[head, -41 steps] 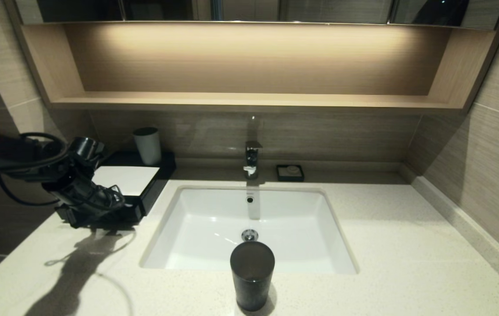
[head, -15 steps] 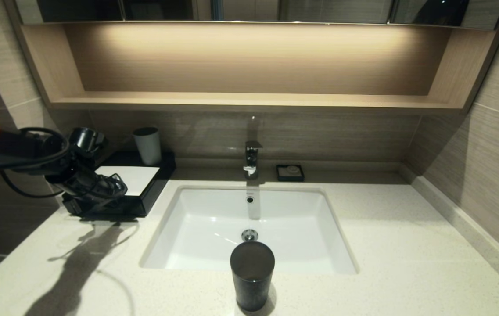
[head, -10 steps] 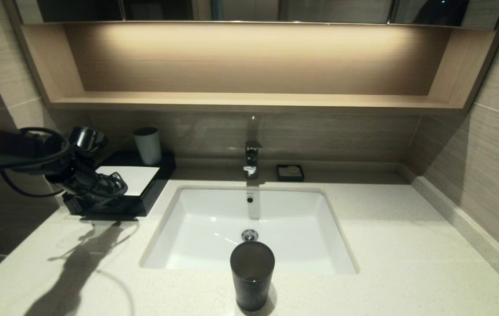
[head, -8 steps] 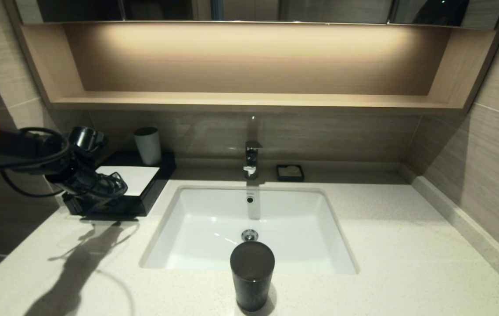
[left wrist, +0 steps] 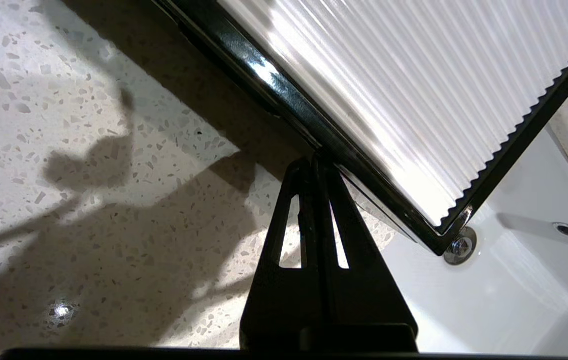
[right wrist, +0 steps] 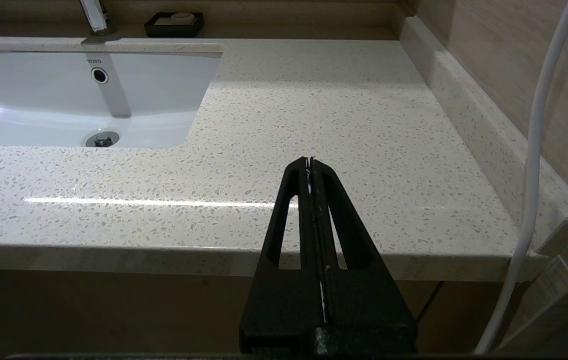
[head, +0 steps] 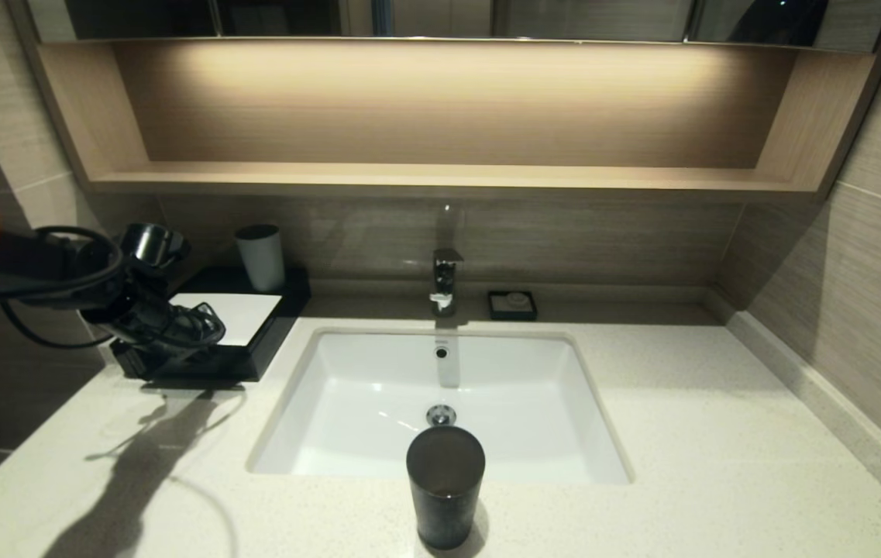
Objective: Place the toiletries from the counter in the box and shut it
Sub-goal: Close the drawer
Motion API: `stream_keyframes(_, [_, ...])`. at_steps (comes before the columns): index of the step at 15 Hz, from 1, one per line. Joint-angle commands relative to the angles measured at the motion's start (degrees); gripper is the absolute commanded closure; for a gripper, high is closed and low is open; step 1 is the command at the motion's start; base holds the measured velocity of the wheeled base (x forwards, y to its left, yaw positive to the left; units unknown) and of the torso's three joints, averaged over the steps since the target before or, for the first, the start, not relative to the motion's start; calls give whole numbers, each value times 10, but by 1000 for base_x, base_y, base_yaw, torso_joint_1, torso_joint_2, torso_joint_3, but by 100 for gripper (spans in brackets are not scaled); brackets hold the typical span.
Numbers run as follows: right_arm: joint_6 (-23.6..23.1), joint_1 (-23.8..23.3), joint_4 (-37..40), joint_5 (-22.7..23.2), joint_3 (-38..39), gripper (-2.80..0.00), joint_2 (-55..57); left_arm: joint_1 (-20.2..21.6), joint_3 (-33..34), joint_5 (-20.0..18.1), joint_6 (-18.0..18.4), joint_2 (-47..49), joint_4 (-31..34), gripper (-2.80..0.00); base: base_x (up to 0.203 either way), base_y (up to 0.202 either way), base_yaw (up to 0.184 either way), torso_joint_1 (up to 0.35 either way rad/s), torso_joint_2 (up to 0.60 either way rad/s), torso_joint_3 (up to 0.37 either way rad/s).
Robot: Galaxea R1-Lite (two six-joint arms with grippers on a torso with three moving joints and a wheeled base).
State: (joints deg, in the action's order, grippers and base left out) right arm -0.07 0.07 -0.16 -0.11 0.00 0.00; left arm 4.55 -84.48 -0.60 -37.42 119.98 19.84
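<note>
1. The counter (head: 719, 434) is pale speckled stone, with a white sink basin (head: 440, 403) sunk into its middle.
2. The box (head: 254, 329) sits at the counter's back left corner, black with a ribbed white top panel; its drawer front looks flush with the body, so it appears closed. No toothbrush or sachet shows anywhere on the counter.
3. The left gripper (left wrist: 315, 162) hangs at the box's front edge, its two fingers pressed flat together, with the tips at or just short of the glossy black rim.
4. The right gripper (right wrist: 310, 161) is parked off the counter's front edge toward the right corner, its fingers pressed together on nothing.
5. A dark tumbler (head: 445, 484) stands upright on the front edge of the counter, just before the basin.
6. A pale cup (head: 260, 256) stands on the back of the box.
7. A chrome tap (head: 445, 280) rises behind the basin.
8. A small black soap dish (head: 512, 304) lies just beside the tap, near the back edge.
</note>
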Motion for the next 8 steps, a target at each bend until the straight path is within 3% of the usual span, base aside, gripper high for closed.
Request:
stream_keyframes(1, [0, 0, 0, 0, 1, 0, 0, 0, 1, 0, -8, -1, -5, 0, 0, 0, 0, 0, 0, 0])
stream_keyframes(8, [0, 0, 0, 0, 1, 0, 0, -9, 43, 1, -9, -19, 2, 0, 0, 0, 0, 0, 0, 0])
